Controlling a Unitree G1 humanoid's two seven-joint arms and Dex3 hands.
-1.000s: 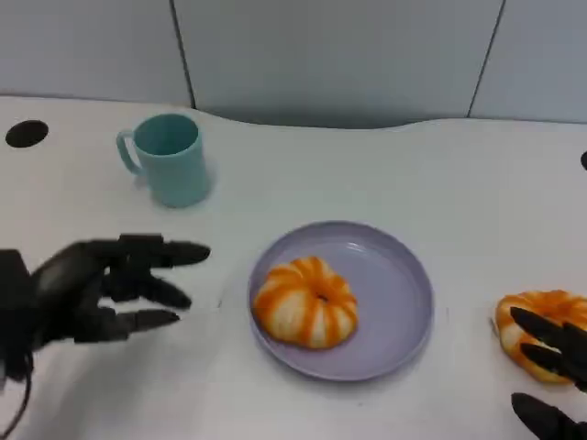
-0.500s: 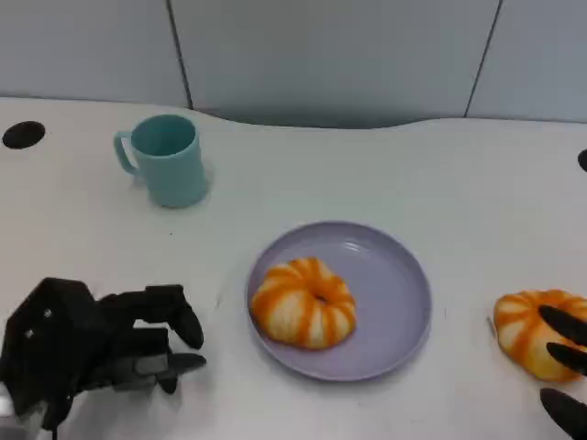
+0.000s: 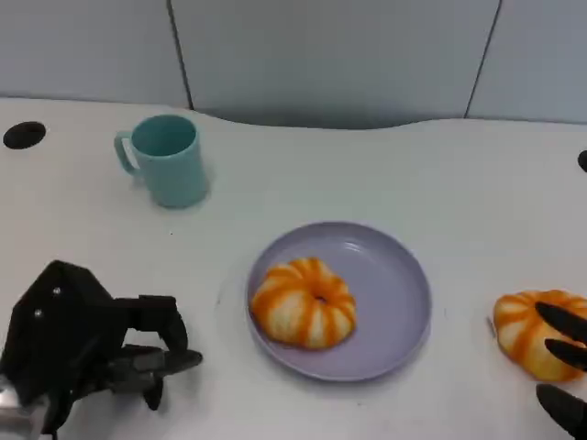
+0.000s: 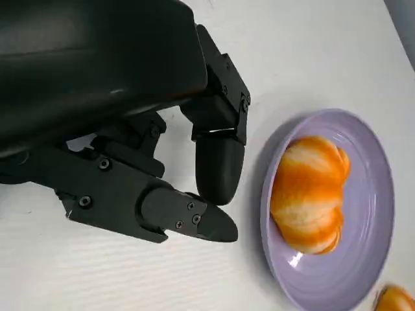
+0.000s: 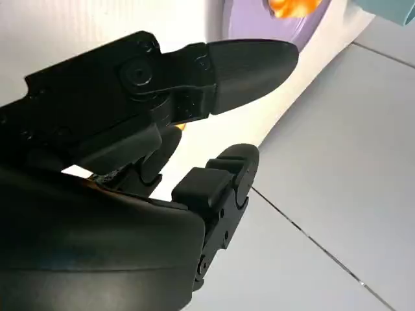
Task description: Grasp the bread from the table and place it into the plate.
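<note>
Behind white table (image 3: 385, 174) — grey panelled wall (image 3: 330, 55).

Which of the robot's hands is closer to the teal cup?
Left. The left hand lies at the near left of the table, almost straight in front of the teal cup, with bare table between them. The right hand is at the near right edge, to the right of the plate.

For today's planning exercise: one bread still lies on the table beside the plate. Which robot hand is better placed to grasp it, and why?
The right robot hand: its fingers hover at the bread on the table. The left robot hand sits across the plate, far from it.
</note>
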